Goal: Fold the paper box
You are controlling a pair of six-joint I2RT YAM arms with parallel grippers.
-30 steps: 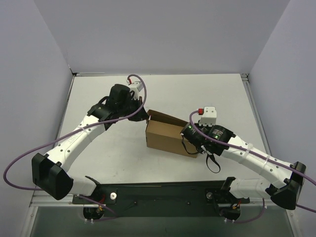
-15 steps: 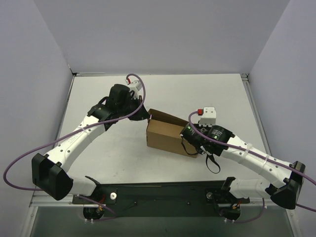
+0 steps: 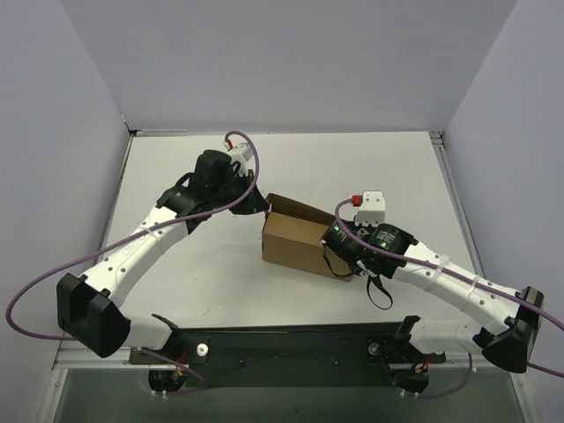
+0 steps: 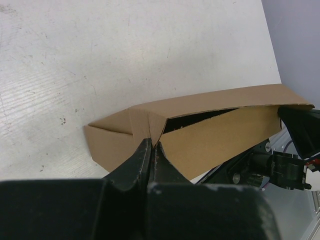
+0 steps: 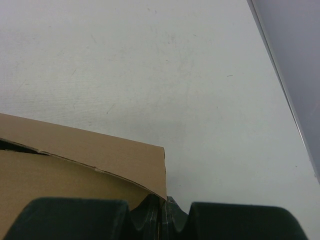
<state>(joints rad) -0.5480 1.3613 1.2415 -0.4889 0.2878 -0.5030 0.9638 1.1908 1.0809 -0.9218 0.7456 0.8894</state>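
White table [image 3: 203,273]; paper box [image 3: 295,244] marginally rightward.

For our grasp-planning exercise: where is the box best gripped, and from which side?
Probably the box at its thin end corners, one from each end: the body looks too wide for jaws, but a single cardboard wall fits. The left gripper and right gripper pinch there.

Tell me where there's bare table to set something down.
Bare table runs along the far edge behind the paper box, and near, between box and base rail. Crowded mid-table: left gripper and right gripper each pinch a box end.
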